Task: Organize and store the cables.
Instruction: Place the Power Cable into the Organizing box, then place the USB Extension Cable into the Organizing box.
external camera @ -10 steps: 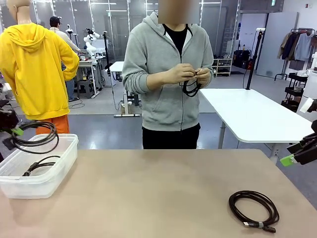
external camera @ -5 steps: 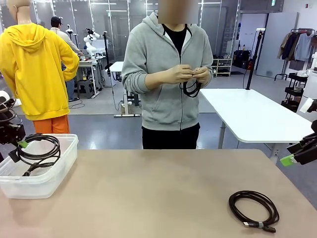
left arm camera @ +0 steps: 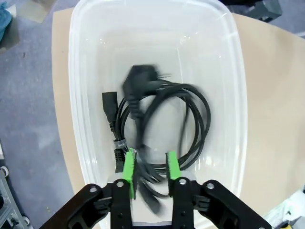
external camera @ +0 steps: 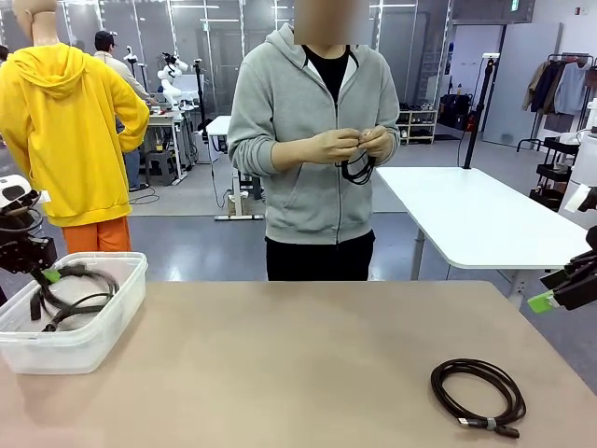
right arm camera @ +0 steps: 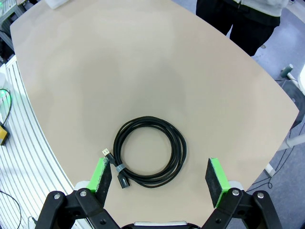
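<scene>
A clear plastic bin (external camera: 112, 322) stands at the table's left end with black cables (external camera: 75, 294) inside. My left gripper (external camera: 47, 277) hangs just over it. In the left wrist view its green pads (left arm camera: 128, 167) stand apart above the bin (left arm camera: 238, 95), and a blurred cable (left arm camera: 190, 119) drops loose onto a tied coil beneath. Another coiled cable (external camera: 478, 394) lies on the table at the front right. My right gripper (right arm camera: 158, 168) hovers wide open high above that coil (right arm camera: 150, 151); the front view shows this gripper (external camera: 550, 297) at the right edge. A person holds one more cable (external camera: 356, 169) in both hands.
The person stands at the far side of the tan table (external camera: 298, 355), hands at chest height, away from the surface. A white table (external camera: 476, 215) stands behind on the right. The table's curved edge (right arm camera: 43, 138) runs well away from the coil in the right wrist view.
My left gripper came down over the bin with the coil, then its fingers parted and the cable fell in. The right arm stayed still. The person keeps handling a cable.
</scene>
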{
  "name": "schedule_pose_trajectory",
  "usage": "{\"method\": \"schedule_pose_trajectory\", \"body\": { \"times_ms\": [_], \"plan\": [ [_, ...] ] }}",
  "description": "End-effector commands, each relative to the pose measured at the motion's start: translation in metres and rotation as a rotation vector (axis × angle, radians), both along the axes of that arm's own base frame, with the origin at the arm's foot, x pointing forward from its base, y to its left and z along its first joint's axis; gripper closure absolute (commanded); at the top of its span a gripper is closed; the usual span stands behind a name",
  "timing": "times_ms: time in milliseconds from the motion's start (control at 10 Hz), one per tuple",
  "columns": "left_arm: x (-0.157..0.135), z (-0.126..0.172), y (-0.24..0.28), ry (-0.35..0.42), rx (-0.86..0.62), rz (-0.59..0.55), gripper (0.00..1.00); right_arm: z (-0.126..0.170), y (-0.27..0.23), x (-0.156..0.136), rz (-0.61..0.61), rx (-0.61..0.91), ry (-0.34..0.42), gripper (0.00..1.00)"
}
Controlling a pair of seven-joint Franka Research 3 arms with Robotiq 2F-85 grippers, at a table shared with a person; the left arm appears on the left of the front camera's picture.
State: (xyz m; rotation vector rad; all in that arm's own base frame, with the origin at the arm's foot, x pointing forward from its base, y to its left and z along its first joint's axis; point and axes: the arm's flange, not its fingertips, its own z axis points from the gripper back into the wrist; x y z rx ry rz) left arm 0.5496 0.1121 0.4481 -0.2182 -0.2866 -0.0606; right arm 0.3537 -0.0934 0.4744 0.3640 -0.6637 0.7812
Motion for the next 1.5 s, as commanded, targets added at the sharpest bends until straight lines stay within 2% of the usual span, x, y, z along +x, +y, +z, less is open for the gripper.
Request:
{"method": "schedule_pose_trajectory", "body": {
  "times_ms": [0,100,400,500,600,1400],
  "plan": [
    [-0.009,0.001,-0.004,-0.004,0.033,0.022,0.44,0.001,0.001,-0.001,-0.009,0.014,0.008,0.00],
    [-0.012,0.006,-0.007,-0.008,0.032,0.029,0.35,0.001,0.001,-0.001,-0.009,0.014,0.008,0.00],
    [-0.015,0.023,-0.019,-0.033,0.074,0.046,0.00,0.001,0.001,-0.001,-0.009,0.014,0.008,0.00],
    [-0.017,0.027,-0.026,-0.033,0.078,0.065,0.00,0.001,0.001,-0.001,-0.009,0.014,0.008,0.00],
    [-0.007,0.022,-0.012,-0.020,0.036,0.018,0.00,0.001,0.001,-0.001,-0.009,0.014,0.008,0.00],
    [-0.007,0.022,-0.012,-0.020,0.036,0.018,0.00,0.001,0.001,-0.001,-0.009,0.014,0.008,0.00]
  ]
}}
